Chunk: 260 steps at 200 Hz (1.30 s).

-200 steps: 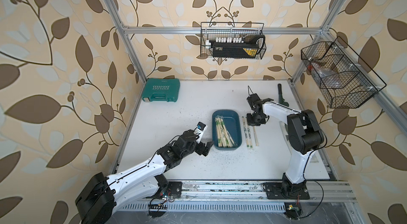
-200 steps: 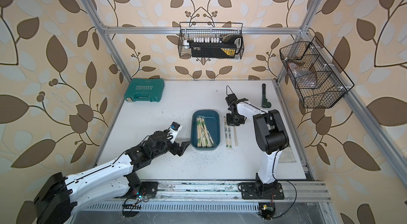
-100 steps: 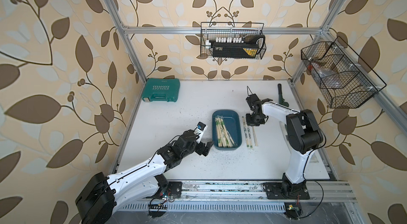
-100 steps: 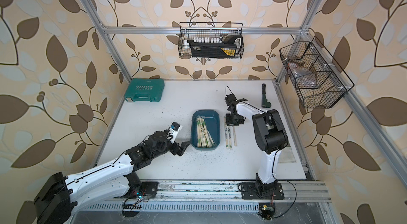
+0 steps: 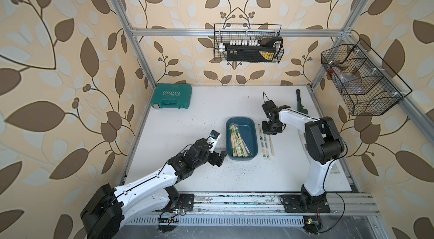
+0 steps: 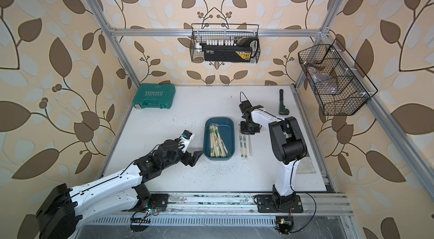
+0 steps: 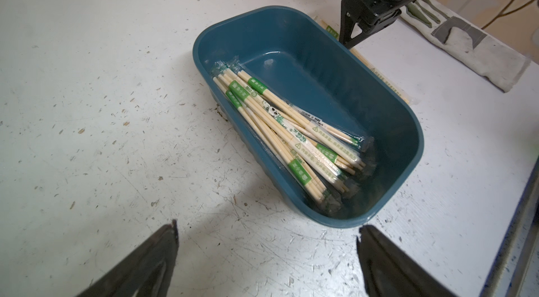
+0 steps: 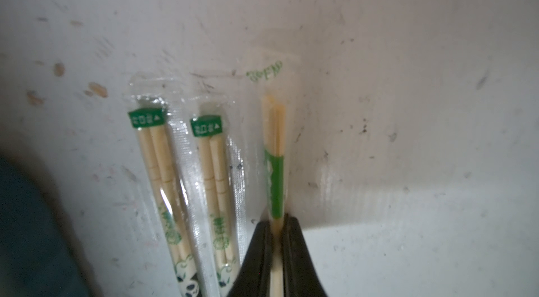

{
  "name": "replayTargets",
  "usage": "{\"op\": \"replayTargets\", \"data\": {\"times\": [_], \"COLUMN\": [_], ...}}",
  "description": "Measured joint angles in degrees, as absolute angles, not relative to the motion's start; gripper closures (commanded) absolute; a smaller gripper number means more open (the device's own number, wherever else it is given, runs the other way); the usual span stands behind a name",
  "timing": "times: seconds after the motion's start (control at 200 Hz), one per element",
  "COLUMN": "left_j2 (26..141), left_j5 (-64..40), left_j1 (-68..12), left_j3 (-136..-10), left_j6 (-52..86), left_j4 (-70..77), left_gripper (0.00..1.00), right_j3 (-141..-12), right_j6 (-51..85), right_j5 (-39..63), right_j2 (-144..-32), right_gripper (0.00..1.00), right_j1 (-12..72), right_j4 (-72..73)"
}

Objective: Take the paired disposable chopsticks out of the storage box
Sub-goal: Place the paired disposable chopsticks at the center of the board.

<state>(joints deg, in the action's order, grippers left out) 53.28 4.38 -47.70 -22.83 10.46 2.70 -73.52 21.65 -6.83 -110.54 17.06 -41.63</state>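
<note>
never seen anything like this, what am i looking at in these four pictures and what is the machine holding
These are two robot arms bolted to the front of a white table. Two pictures look down from overhead, nearly the same view; the other two come from a camera on each arm's wrist. On the table sits a blue box with wrapped chopsticks inside; two pairs lie beside it. A green tool case and a dark tool lie farther back, and wire baskets hang on the walls. The right gripper is shut on a third pair, next to those two. The left gripper is open and empty, near the box.
</note>
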Motion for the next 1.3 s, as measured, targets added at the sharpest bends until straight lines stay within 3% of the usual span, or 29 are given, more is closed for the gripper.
{"op": "replayTargets", "data": {"times": [0.375, 0.745, 1.3], "left_j2": [53.3, 53.3, 53.3], "left_j5": [4.4, 4.4, 4.4], "left_j1": [-47.7, -47.7, -47.7], "left_j3": [-22.8, -22.8, -22.8], "left_j6": [10.5, 10.5, 10.5], "left_j4": [2.7, 2.7, 2.7], "left_gripper": [0.01, 0.01, 0.01], "right_j3": [-73.1, -72.9, -71.2], "right_j6": [22.1, 22.9, 22.9], "right_j5": [-7.3, -7.9, -7.5], "right_j2": [-110.3, -110.2, -108.0], "right_gripper": [0.89, 0.79, 0.78], "right_j1": [17.3, 17.3, 19.2], "right_j4": [-41.3, -41.4, -42.9]}}
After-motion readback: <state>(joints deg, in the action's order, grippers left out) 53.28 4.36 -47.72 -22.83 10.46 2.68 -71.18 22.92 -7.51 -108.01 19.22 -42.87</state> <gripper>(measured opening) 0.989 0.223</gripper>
